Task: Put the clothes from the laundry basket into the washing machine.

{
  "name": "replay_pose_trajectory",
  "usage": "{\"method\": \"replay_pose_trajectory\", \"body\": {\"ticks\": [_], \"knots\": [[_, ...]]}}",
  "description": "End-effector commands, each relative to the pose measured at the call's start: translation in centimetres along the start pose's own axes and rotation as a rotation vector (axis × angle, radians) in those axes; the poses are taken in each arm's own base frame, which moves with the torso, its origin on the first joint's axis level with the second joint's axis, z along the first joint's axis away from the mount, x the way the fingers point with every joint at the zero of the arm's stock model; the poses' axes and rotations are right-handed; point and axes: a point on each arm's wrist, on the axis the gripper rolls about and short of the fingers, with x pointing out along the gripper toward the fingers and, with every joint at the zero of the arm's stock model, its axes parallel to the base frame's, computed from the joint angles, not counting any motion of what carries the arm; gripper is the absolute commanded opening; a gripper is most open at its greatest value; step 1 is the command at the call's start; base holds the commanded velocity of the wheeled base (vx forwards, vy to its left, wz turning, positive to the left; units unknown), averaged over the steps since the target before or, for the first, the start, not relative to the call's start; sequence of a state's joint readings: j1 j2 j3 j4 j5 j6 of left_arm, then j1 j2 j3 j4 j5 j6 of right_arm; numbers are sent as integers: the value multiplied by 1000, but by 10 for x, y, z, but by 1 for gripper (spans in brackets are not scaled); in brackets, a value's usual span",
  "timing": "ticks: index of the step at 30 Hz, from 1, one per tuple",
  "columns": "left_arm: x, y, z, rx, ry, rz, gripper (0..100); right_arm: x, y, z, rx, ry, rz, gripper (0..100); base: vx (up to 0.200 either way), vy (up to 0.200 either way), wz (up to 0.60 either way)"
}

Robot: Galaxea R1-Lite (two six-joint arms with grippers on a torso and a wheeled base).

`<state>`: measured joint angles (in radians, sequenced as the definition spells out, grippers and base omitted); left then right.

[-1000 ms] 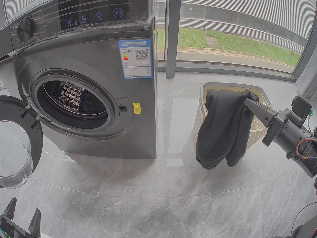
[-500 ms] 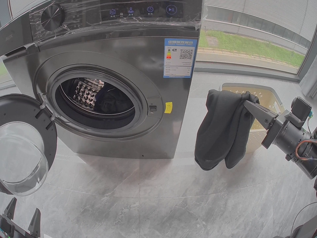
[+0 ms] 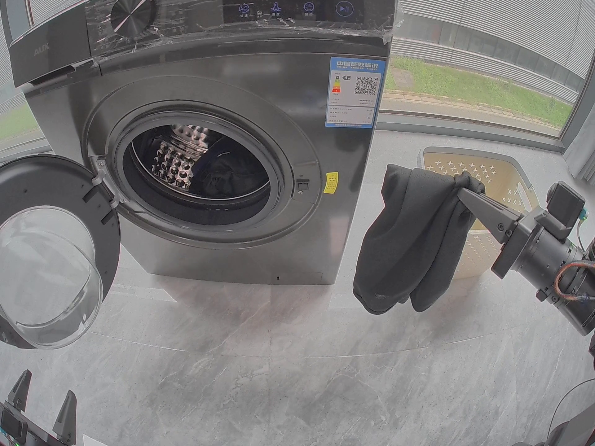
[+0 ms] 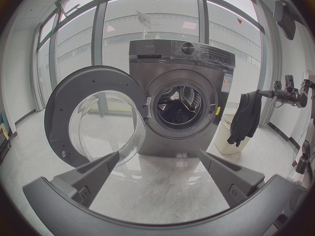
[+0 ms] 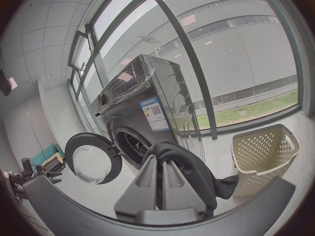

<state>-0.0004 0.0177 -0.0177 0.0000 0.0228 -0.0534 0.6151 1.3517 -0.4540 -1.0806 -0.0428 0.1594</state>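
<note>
The left gripper [image 4: 158,152], fingers [image 4: 226,174] spread, faces the washing machine [image 4: 182,66] — right gripper [image 4: 262,92] pinching a dark garment [image 4: 246,117].

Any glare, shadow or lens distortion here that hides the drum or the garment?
Head view: wrap on the washer glints, the glossy floor mirrors daylight, the drum is dim, the garment is plain. Left wrist view: fisheye bends the window frames, corners dark. Right wrist view: same bending.

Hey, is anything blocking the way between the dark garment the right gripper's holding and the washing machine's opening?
Nothing visible does. The dark garment hangs from the right gripper. The door is swung wide open to the robot's left of the washing machine's opening, and bare floor lies between.
</note>
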Motion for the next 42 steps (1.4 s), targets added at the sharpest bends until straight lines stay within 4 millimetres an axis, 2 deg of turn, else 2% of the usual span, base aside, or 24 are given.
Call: {"method": "replay_pose_trajectory", "body": {"ticks": [1, 9, 36, 42], "knots": [[0, 0, -5, 0, 5, 1, 100, 0, 0, 0, 0, -1, 0, 0, 0, 0, 0], [0, 0, -5, 0, 3, 1, 100, -1, 0, -2, 0, 6, -1, 0, 0, 0, 0], [0, 0, -5, 0, 5, -1, 100, 0, 0, -3, -2, 13, -1, 0, 0, 200, 0], [0, 0, -5, -2, 5, 1, 100, 0, 0, -3, -2, 13, -1, 0, 0, 0, 0]]}}
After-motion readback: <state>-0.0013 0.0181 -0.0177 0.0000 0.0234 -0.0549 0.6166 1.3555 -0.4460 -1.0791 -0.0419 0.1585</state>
